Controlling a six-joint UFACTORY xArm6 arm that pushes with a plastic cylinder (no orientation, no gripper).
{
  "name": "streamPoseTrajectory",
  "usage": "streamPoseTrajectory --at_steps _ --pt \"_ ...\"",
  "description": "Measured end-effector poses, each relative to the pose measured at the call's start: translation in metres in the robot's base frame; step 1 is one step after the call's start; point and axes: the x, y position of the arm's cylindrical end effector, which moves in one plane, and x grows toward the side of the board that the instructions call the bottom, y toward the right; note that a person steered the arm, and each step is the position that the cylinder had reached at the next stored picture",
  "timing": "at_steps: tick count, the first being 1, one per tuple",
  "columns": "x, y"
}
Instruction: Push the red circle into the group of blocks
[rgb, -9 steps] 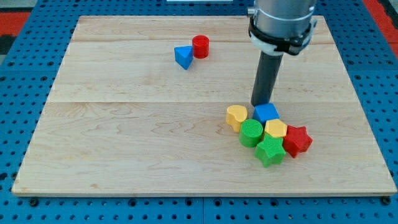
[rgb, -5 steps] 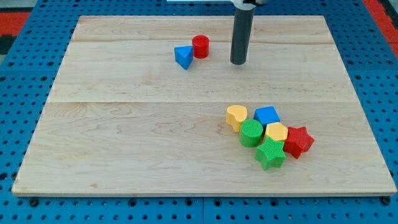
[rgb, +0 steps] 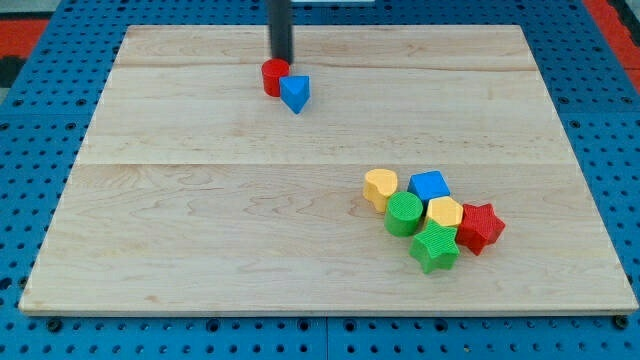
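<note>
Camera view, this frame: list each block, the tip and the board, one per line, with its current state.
Red circle: upright, apart from the group, touching the blue triangle.
Blue triangle: just right of the red circle.
My tip: at the red circle's top-right edge.
Yellow heart: group's left end.
Blue cube: group's top.
Green circle: in group.
Yellow hexagon: group's middle.
Green star: group's bottom.
Red star: group's right end.
Board: flat.

The arm shows only as a straight dark rod that comes down from the view's top edge, a little left of the middle. The rod stands upright. My tip (rgb: 283, 61) is at its lower end, near the view's top.
</note>
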Motion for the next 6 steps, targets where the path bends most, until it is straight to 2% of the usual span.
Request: streamPoseTrajectory --at_steps 1,3,4,6 --pt "0.007 -0.043" --pt "0.068 0.017" --pt "0.103 0.032" --pt "0.142 0.036"
